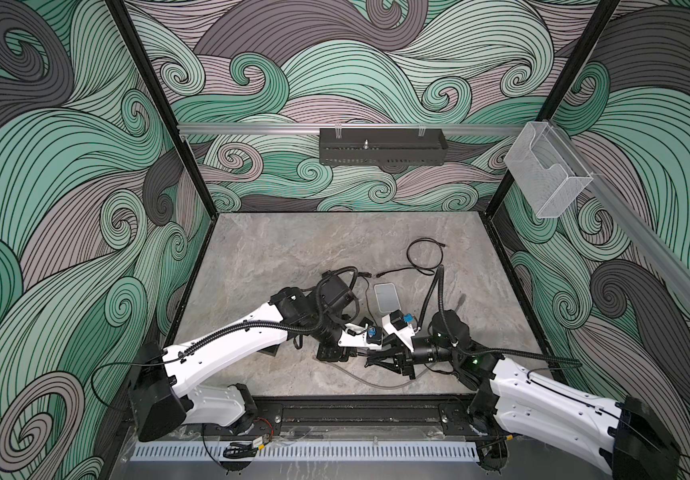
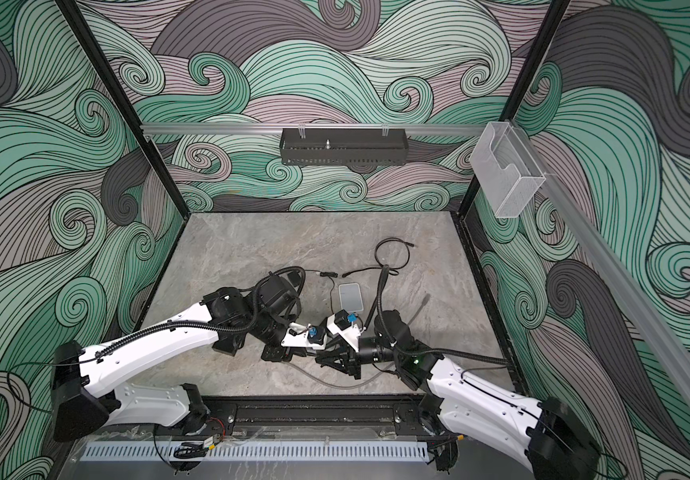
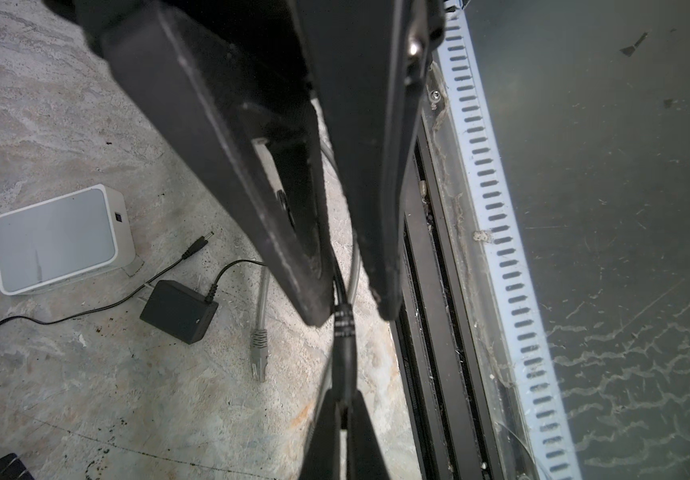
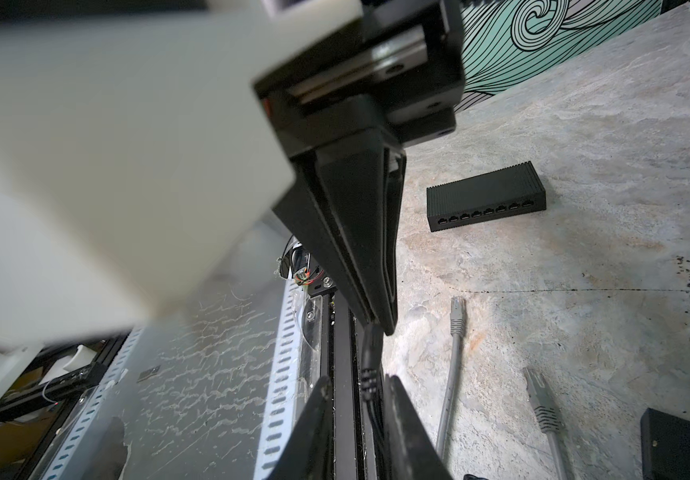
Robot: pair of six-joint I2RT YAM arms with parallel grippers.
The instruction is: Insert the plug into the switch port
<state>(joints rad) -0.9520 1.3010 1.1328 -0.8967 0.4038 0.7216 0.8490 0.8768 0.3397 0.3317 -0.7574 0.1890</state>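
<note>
Left end effector clamping black plug, right end effector pinching it

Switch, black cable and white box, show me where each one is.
switch (image 4: 484,187): right wrist view, on its ribbed top face.
black cable (image 3: 343,332): left wrist view, on its ribbed sleeve.
white box (image 3: 54,239): left wrist view, middle of its top face.

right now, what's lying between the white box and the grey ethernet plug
A black power adapter lies between the white box and the grey ethernet plug; the left wrist view shows it.
</note>
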